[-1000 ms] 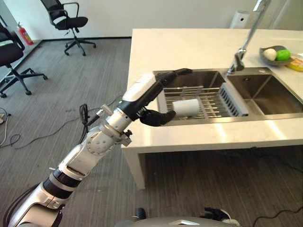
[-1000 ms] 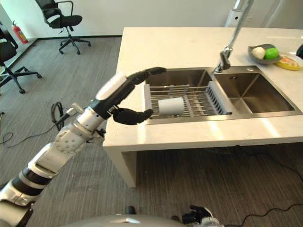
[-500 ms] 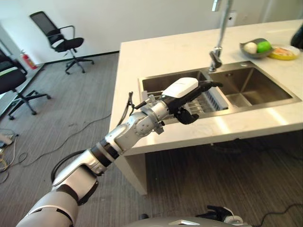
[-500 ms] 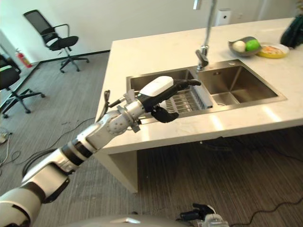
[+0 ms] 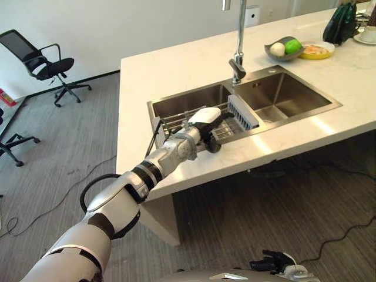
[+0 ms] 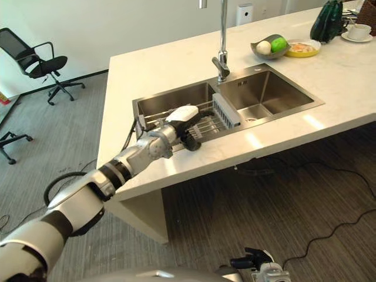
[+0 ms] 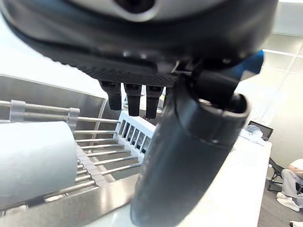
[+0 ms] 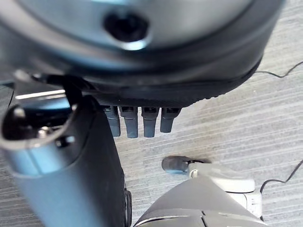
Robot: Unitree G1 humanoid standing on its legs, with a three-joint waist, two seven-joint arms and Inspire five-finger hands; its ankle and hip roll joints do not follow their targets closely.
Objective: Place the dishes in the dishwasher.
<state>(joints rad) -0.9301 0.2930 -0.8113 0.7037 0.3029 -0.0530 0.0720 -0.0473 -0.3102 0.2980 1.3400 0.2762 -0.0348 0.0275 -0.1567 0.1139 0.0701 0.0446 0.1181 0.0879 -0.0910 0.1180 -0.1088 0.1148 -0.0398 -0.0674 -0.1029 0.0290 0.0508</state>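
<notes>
Change: left hand [image 5: 207, 120] has moved from the sink's left edge to over the rack [image 5: 230, 125].
Left hand: fingers straight, holding nothing.
Cup [image 7: 35, 158]: lying on rack, ungrasped.
Right hand [image 8: 118, 71]: relaxed, empty, idle above floor.
Meaning: grasp next.

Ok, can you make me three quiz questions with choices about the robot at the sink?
1. Where does the white cup lie?
A. on the wire rack in the sink
B. on the floor
C. in the fruit bowl

2. What colour is the office chair?
A. red
B. black
C. yellow

3. How is the left hand?
A. gripping the faucet
B. curled round a plate
C. open above the rack

Answers: 1 A, the cup rests on the bars. 2 B, it is black. 3 C, its straight fingers hold nothing.
</notes>
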